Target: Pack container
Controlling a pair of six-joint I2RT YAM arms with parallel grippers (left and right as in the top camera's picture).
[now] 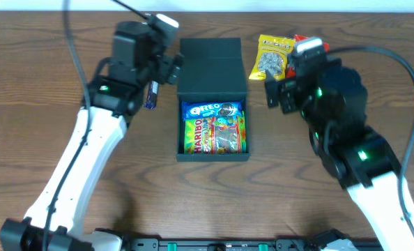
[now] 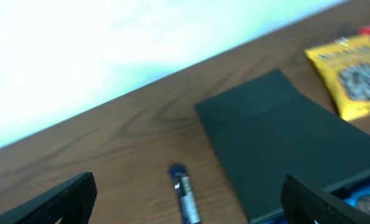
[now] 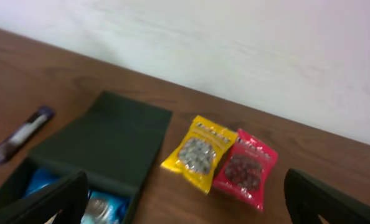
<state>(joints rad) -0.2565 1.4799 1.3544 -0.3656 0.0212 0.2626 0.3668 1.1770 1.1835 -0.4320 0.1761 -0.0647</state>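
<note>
The container (image 1: pixel 212 155) sits mid-worktop (image 1: pixel 26 104) between the two arms, its long axis running near to far. Its open tray, on the near side, holds a Haribo bag (image 1: pixel 215 137) with an Oreo pack (image 1: pixel 212 109) just beyond it. The hinged lid (image 1: pixel 210 70) lies folded back flat on the far side.

Three items lie outside the container. A small blue bar (image 1: pixel 150 96) is just left of the tray, lengthwise near to far. The left gripper (image 2: pixel 189 182) hangs directly over it, so the left arm is plainly the nearer one for that piece, and the container lies to that gripper's right. Its fingers (image 2: pixel 60 199) are spread wide, holding and touching nothing.

Further back on the right, a yellow packet (image 1: pixel 273 57) and a red packet (image 3: pixel 244 168) lie side by side beside the lid. The right gripper (image 3: pixel 185 179) hovers on their near side, with the container to its left. Its fingers (image 3: pixel 325 199) are likewise wide apart and empty.

Packing looks partly done, and either arm is placed to drop onto its own item.
</note>
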